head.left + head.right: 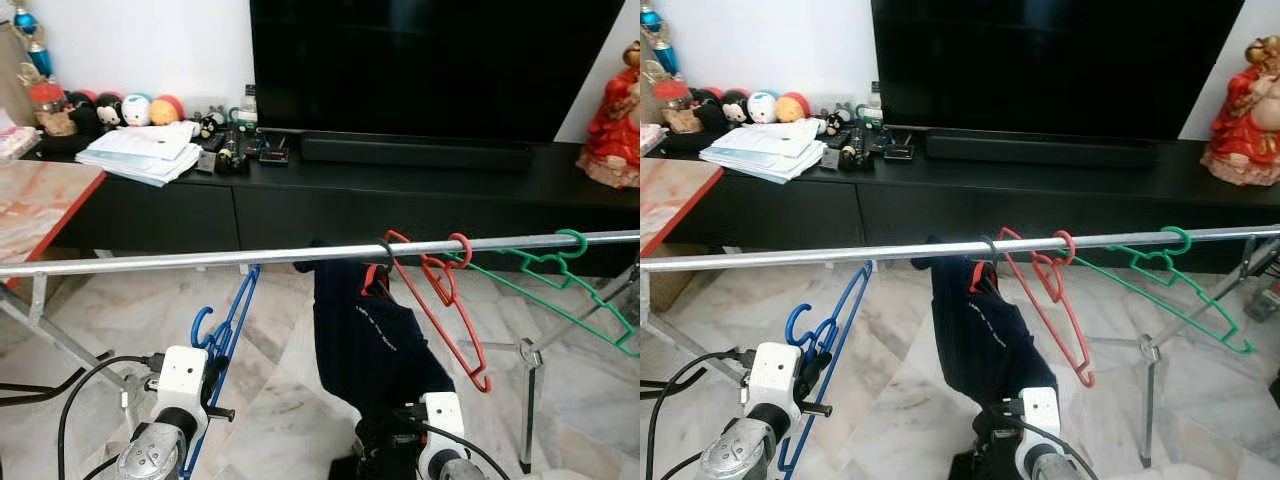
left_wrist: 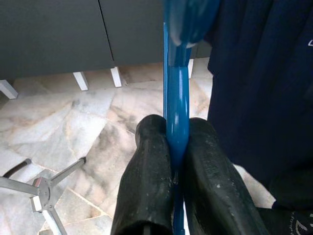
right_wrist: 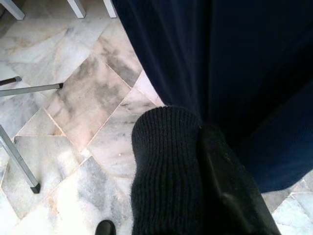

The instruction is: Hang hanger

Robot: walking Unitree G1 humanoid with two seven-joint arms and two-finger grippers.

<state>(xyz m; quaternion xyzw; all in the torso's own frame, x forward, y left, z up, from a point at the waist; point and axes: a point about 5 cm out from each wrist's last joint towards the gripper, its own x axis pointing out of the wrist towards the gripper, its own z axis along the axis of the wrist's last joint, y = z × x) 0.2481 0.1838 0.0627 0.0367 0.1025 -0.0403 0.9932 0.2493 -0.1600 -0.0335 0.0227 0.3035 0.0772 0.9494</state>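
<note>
In the left eye view, our left tool (image 1: 212,372), lower left of the frame, grips the blue hanger (image 1: 232,325) below the rail (image 1: 180,261) that crosses mid-frame. A navy garment (image 1: 365,335) hangs at the centre of the rail, with a red hanger (image 1: 440,300) and a green hanger (image 1: 560,275) to its right.

In the left wrist view, the two fingers (image 2: 146,186) are clenched on the blue bar, which rises up the middle of the frame.

In the right wrist view, our right tool (image 3: 198,176), at lower centre, is closed on black ribbed cloth above the marble floor (image 3: 73,112).
</note>
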